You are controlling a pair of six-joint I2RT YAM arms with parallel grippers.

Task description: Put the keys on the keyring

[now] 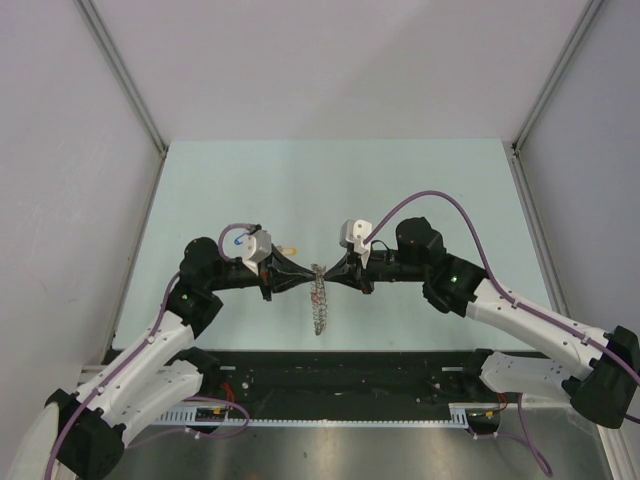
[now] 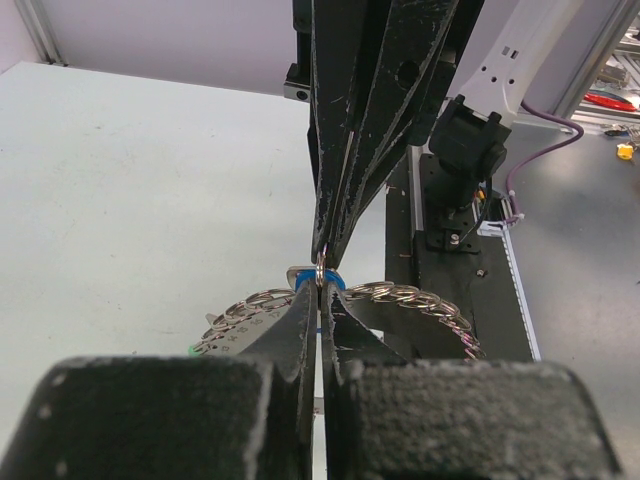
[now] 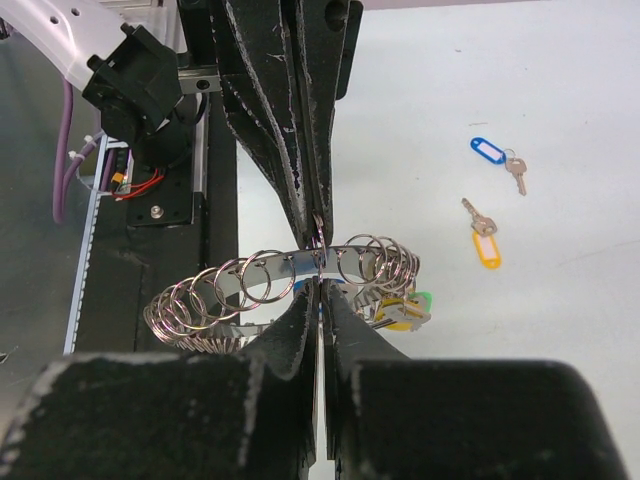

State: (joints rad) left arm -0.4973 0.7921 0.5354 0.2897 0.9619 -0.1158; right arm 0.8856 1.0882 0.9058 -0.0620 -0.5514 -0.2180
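One keyring [image 1: 320, 298] is held on edge over the middle of the table [image 1: 420, 190], caught between the two pincers, which meet tip to tip at its top. Its coiled loops fan out to either side of the tips in both wrist views. The left pincer [image 1: 300, 278] is fully closed, its tips pinching a small loop at the keyring's rim. The right pincer [image 1: 340, 275] is closed too, nipping the rim from the opposite side, so the two sets of tips almost touch.

A blue tag [image 2: 302, 275] sits right against the tips. A green tag [image 3: 422, 299] and a yellow tag [image 3: 395, 319] bunch together against the coils; whether they are threaded on cannot be told.

Two loose keys lie flat on the table, near each other and well apart from the keyring: a blue-tagged key [image 3: 495, 155] and a yellow-tagged key [image 3: 483, 240]. Whether the keyring's lower edge touches the table cannot be told.
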